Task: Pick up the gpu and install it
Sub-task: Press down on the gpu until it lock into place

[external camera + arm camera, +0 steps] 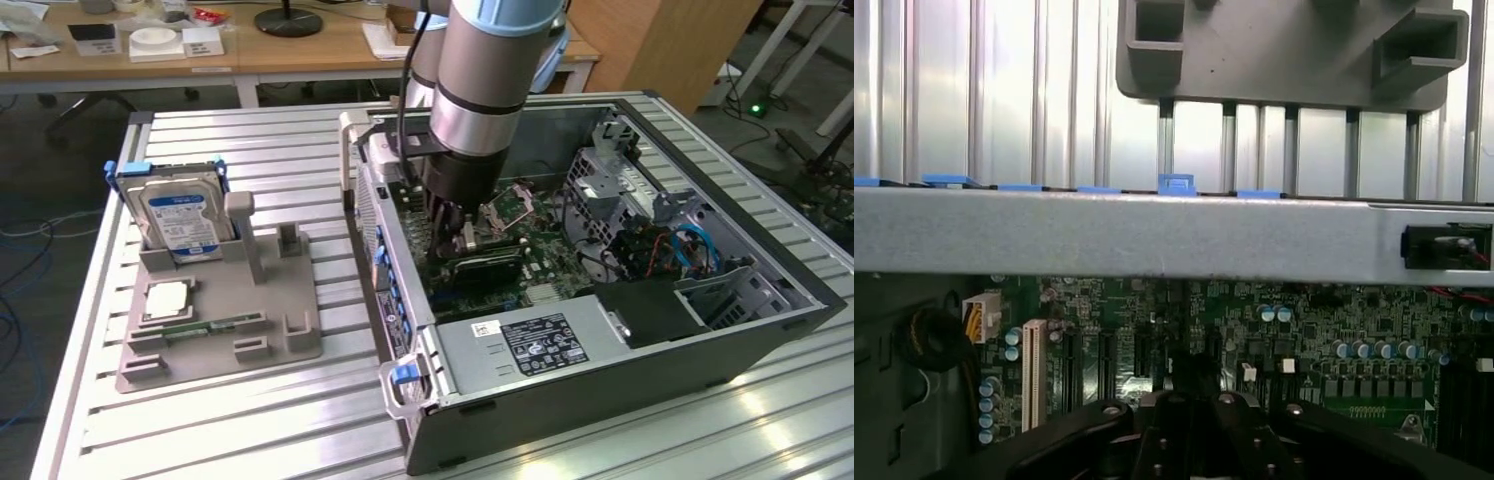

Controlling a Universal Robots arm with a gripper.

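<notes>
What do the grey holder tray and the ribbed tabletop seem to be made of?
The matte grey holder tray looks like moulded or printed plastic: dull, even colour, chunky rounded posts, no shine. The silver ribbed tabletop looks like bare aluminium slats: straight parallel grooves and bright glare streaks. Neither can be confirmed by sight alone.

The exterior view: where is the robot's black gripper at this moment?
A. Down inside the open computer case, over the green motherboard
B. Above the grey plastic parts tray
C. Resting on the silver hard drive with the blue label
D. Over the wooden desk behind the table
A: the gripper reaches down into the open black computer case, just above the green motherboard, away from the grey tray.
</notes>
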